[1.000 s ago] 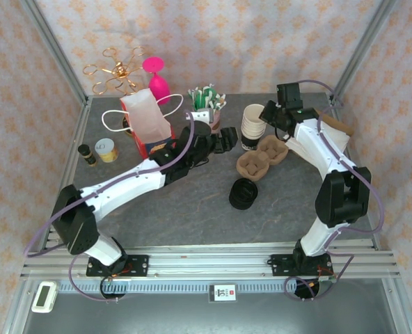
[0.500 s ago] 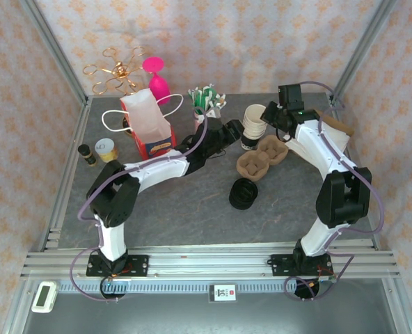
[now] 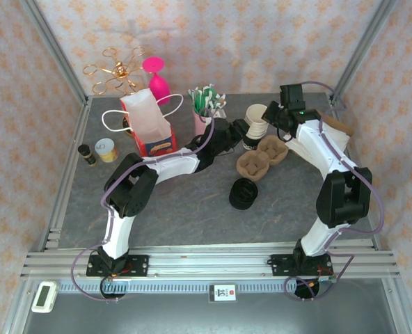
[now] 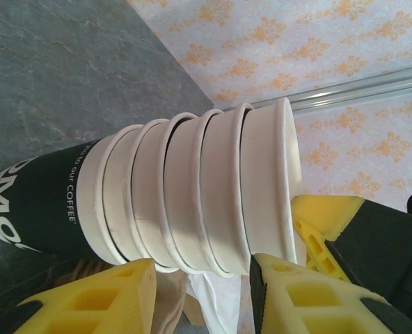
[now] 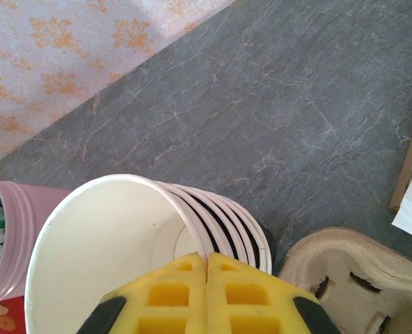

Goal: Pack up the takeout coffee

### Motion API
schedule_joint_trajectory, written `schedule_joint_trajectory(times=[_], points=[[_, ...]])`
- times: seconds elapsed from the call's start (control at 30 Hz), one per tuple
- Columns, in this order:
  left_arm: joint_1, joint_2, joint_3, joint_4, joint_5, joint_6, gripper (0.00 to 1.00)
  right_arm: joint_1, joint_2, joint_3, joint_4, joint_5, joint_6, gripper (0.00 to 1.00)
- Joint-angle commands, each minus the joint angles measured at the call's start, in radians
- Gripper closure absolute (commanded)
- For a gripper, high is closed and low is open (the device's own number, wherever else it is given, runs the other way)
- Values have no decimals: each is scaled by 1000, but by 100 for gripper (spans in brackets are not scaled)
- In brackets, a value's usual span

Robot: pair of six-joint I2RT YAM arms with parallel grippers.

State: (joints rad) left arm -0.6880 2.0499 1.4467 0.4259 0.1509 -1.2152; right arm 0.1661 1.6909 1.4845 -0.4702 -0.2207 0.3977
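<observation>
Top external holdings, with the hazards we attach to each:

1. Table: grey, crowded at the far side. Anything knocked over lands among close neighbours.
2. Paper bag: upright, mouth open, well apart from the cups. We judge it the packing place.
3. Stack of cups: upright, just beside the carrier tray. Nested cups may cling and lift together, or the stack may tip onto the tray.
4. Pile of black lids: loose, near the tray.
5. Takeout coffee: we cannot tell where it stands. We judge it not yet made up, with its cup in the stack and its lid in the pile.
6. Top cup: its thin wall may crease under a pinch.
7. Right gripper: fingers pressed together on that wall, one inside and one outside.
8. Left gripper: fingers part-spread against the stack's side. We cannot tell whether they bear on it. Set along the rims, they may slip and brace nothing.
</observation>
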Motion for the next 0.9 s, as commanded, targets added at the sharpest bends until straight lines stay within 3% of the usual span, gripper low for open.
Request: schedule_joint_trajectory(times=[0.0, 0.57, 0.87], points=[[15, 15, 35, 79, 16, -23, 62, -8, -16, 17, 26, 24, 10, 100], [16, 86, 100, 117, 72, -50, 67, -17, 0, 50, 21, 9, 39, 100], [24, 7, -15, 204, 61, -69, 61, -19, 15, 73, 4, 32, 39, 100]])
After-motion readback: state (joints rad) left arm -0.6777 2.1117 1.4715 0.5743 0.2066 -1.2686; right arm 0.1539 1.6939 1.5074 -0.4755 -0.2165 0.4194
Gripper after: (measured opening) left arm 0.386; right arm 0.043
